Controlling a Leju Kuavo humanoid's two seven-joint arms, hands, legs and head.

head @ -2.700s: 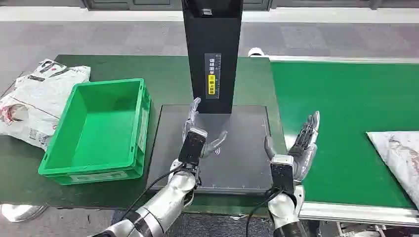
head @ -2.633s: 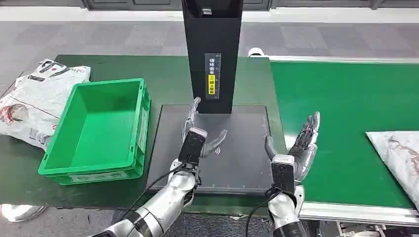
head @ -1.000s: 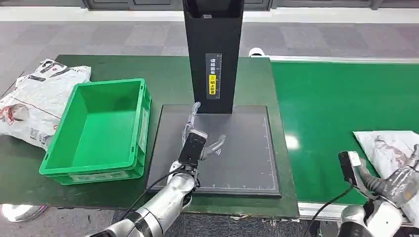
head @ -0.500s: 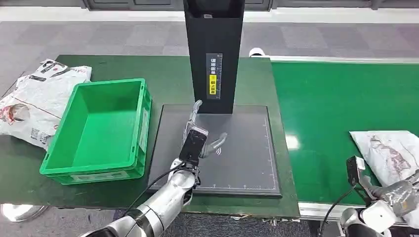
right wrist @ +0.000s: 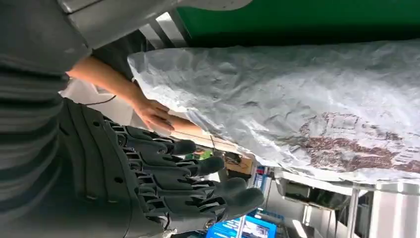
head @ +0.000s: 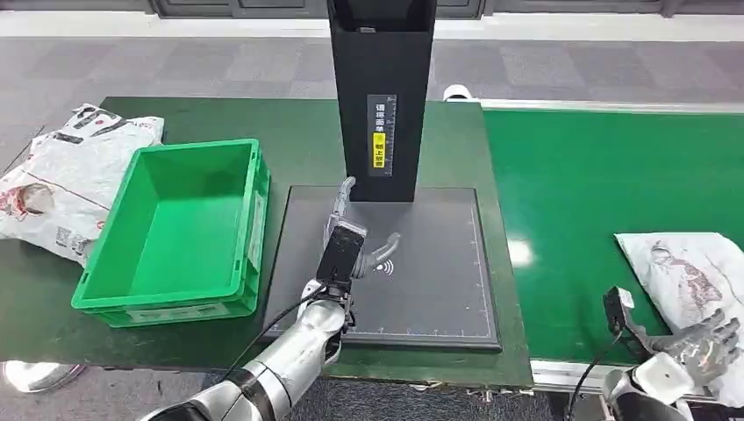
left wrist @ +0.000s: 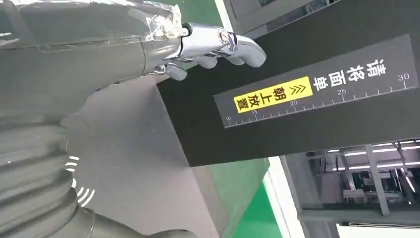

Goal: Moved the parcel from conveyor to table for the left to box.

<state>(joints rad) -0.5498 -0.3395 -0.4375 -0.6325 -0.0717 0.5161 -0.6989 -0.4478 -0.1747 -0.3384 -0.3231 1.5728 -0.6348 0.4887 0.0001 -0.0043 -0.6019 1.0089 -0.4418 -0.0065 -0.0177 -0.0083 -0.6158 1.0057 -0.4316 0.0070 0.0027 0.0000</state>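
Observation:
A crumpled grey-white parcel [head: 693, 276] lies on the green conveyor [head: 597, 175] at the far right. My right hand [head: 702, 346] is low at the belt's near edge, just in front of the parcel's near side, fingers spread and holding nothing. In the right wrist view the parcel [right wrist: 297, 99] lies just past my dark fingers [right wrist: 198, 186], apart from them. My left hand [head: 351, 232] hovers open over the dark scanning pad [head: 439, 281], fingers pointing toward the black post. The green box [head: 175, 228] stands empty to its left.
A black scanner post [head: 380, 96] rises at the pad's far edge; the left wrist view has it [left wrist: 317, 99] close to my left hand [left wrist: 99, 49]. Other bagged parcels [head: 61, 175] lie left of the box. A person's hand [right wrist: 153, 114] rests by the parcel.
My right arm swung from the pad's right edge out to the right and down to the conveyor's near edge. The parcel has ridden leftward on the belt. My left hand stayed put.

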